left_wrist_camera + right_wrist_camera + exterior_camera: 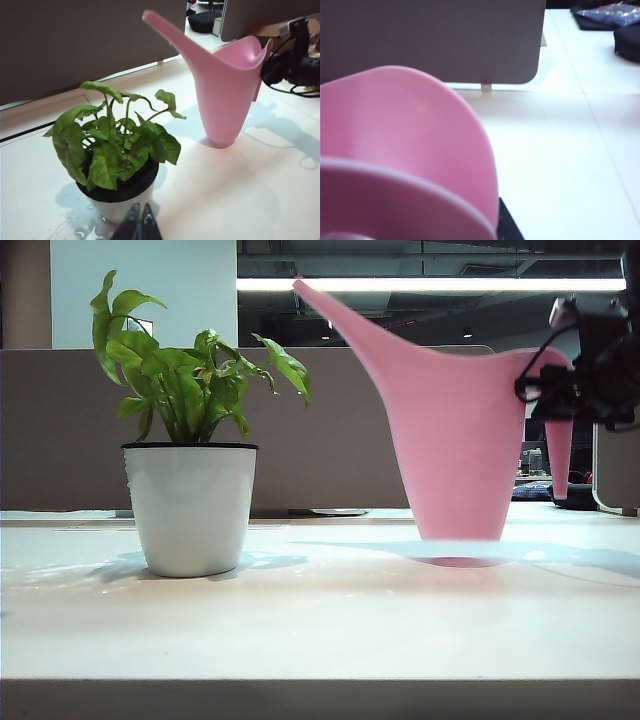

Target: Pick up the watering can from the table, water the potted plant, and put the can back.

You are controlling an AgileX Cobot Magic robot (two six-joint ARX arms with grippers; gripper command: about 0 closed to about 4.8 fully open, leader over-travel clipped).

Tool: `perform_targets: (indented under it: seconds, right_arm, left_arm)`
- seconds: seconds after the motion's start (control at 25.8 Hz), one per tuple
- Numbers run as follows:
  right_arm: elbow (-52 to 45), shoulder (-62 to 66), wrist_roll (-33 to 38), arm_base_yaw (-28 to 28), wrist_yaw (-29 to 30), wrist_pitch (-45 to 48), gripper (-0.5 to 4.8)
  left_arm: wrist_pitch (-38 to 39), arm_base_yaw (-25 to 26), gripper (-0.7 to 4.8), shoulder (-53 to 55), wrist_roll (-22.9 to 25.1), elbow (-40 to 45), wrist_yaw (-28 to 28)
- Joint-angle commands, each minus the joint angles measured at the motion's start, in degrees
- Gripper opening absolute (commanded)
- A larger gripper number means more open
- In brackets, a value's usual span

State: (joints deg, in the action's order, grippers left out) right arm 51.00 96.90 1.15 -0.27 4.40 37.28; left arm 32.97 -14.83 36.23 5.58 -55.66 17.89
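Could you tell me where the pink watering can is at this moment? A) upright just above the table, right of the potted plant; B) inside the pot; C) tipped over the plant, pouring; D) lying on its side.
A: the watering can is upright just above the table, right of the potted plant.

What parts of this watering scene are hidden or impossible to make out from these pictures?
- Right gripper: exterior view, a dark cluster at the watering can's handle; grip unclear.
- Right wrist view: the can fills the lower left; the fingers are hidden.
- Left gripper: out of frame in the exterior view.
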Motion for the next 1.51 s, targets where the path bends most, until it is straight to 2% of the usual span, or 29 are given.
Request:
perform_targets:
  seconds: [0.04, 0.5, 0.62, 0.85, 1.12, 1.32, 1.51]
  right_arm:
    - [-1.0, 0.5, 1.9, -0.1, -0.8, 9.2, 0.97]
    - [-2.2, 2.9, 1.4, -0.1, -0.8, 12.4, 1.01]
    - [-2.4, 2.9, 1.4, -0.1, -0.2, 10.9, 1.50]
    - [-2.4, 2.9, 1.4, -0.1, -0.2, 9.8, 2.14]
    - [-2.4, 2.8, 1.4, -0.1, -0.2, 4.8, 2.14]
    - [-2.4, 1.2, 1.1, -0.1, -0.2, 1.5, 2.59]
    - [-2.4, -3.1, -3.8, -0.1, -0.2, -3.5, 2.67]
  left_arm:
    - [-0.4, 0.1, -0.05, 0.0, 0.2, -0.2, 0.2]
    - [0.0, 0.1, -0.05, 0.0, 0.2, -0.2, 0.2]
    - [0.0, 0.1, -0.05, 0.0, 0.2, -0.2, 0.2]
    - [0.0, 0.1, -0.05, 0.0, 0.2, -0.2, 0.2]
    - [0.0, 0.1, -0.05, 0.0, 0.2, -0.2, 0.2]
    - [0.0, 0.1, -0.05, 0.0, 0.2, -0.2, 0.2]
    - [0.0, 0.1, -0.05, 0.0, 0.2, -0.2, 0.2]
